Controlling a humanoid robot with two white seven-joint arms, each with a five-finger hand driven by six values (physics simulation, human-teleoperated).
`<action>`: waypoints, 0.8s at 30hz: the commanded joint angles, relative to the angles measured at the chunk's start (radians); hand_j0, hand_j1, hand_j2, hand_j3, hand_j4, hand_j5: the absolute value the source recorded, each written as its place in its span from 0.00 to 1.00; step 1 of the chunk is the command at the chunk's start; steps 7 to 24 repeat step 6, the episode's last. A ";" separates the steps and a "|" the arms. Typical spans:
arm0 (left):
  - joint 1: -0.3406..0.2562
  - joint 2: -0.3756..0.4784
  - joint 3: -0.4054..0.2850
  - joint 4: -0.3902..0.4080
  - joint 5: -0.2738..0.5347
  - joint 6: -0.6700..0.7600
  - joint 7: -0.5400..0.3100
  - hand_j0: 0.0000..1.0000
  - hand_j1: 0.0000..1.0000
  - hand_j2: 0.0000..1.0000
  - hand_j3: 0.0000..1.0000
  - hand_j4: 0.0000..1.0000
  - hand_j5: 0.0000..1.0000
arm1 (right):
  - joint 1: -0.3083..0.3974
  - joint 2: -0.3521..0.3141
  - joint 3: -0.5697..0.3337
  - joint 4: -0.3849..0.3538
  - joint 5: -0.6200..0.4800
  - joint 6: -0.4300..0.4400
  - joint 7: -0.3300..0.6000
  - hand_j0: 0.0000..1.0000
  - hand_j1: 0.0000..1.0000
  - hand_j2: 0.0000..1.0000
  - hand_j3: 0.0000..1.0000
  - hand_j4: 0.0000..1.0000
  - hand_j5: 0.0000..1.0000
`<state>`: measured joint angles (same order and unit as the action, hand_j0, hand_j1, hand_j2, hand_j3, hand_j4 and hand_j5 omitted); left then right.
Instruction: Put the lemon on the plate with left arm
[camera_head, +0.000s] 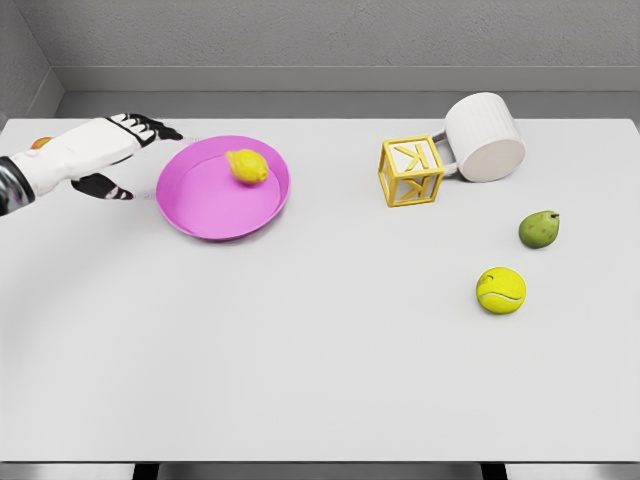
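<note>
On the white counter (300, 350), the yellow lemon (246, 166) lies inside the shallow round magenta plate (205, 215), toward its far rim. Just left of the plate, the white left hand (100, 155) hovers with its dark-tipped fingers (150, 128) spread and holding nothing. Well to the right sit a yellow open-frame letter cube (411, 171), a tipped white ribbed mug (483, 137), a green pear (538, 229) and a yellow tennis ball (500, 291).

yellow lemon (247, 166), pink plate (215, 215), white mug (484, 137), green pear (538, 230)
</note>
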<state>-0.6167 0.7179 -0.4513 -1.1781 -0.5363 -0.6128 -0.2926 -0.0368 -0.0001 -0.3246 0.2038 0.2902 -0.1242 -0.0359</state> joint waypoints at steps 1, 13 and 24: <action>0.008 0.044 0.072 -0.003 0.036 0.002 0.001 1.00 1.00 1.00 1.00 1.00 1.00 | 0.000 0.000 0.001 0.000 0.000 0.000 0.001 1.00 1.00 1.00 1.00 1.00 1.00; 0.069 0.055 0.114 -0.005 0.056 0.002 0.000 1.00 1.00 1.00 1.00 1.00 1.00 | 0.000 0.000 -0.001 0.000 0.000 0.000 0.001 1.00 1.00 1.00 1.00 1.00 1.00; 0.069 0.055 0.114 -0.005 0.056 0.002 0.000 1.00 1.00 1.00 1.00 1.00 1.00 | 0.000 0.000 -0.001 0.000 0.000 0.000 0.001 1.00 1.00 1.00 1.00 1.00 1.00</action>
